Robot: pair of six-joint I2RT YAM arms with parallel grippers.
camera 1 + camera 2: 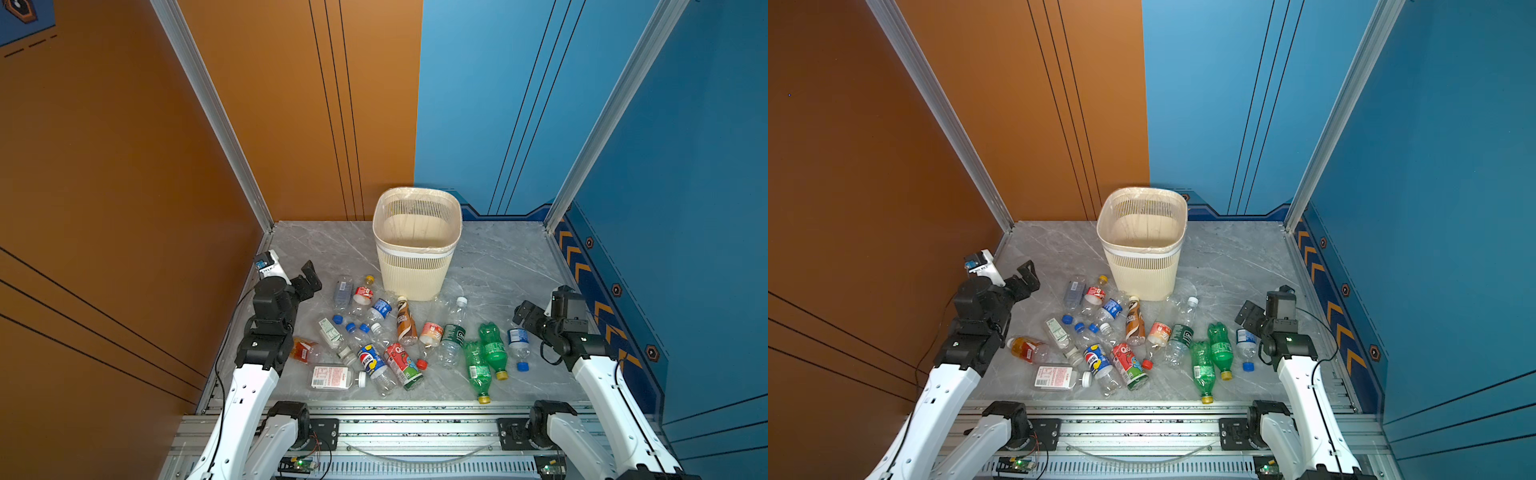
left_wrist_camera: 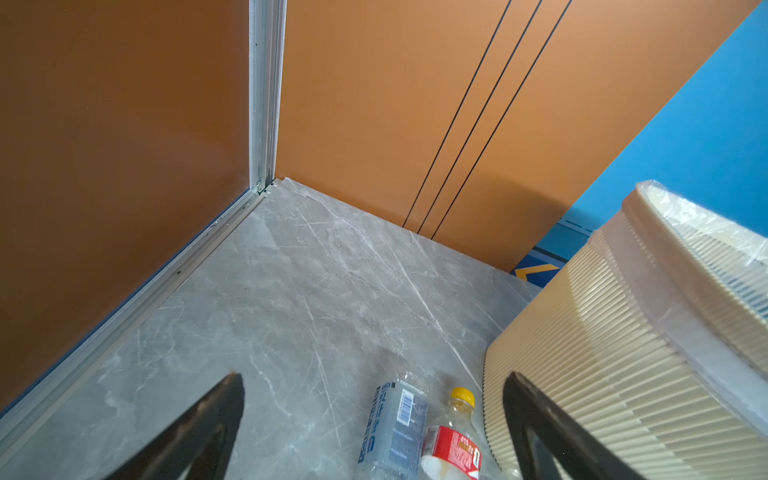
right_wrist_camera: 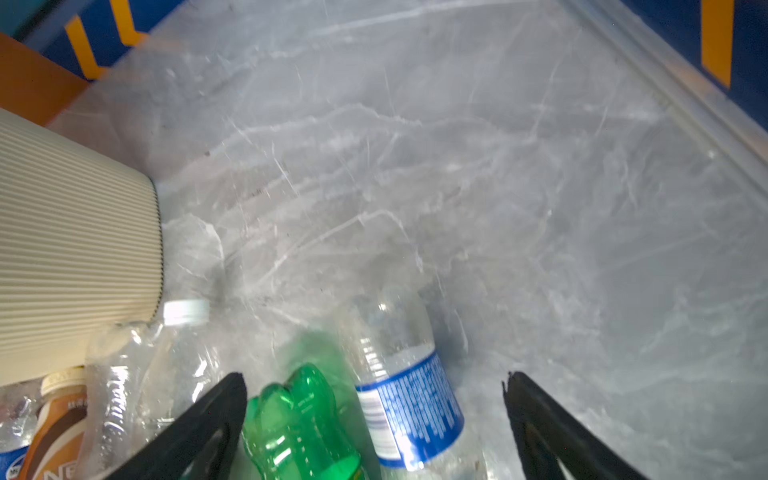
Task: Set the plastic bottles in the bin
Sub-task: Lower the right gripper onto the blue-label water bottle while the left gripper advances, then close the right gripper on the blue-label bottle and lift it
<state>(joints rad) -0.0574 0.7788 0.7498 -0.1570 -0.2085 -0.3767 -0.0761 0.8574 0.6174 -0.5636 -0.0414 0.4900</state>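
Both left tool (image 2: 372,375) and right tool (image 3: 372,374) gape empty; crinkly plastic bottles (image 1: 401,362) by ribbed bin (image 1: 415,272).

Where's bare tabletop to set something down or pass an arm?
Bare table left of the bin up to the orange wall, and right of it up to the blue wall. Crowded: plastic bottles fill the middle in front of the bin.

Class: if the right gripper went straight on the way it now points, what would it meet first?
Probably the clear blue-labelled bottle lying between the right gripper's open jaws; the green bottle lies just beside. Depth is unclear.
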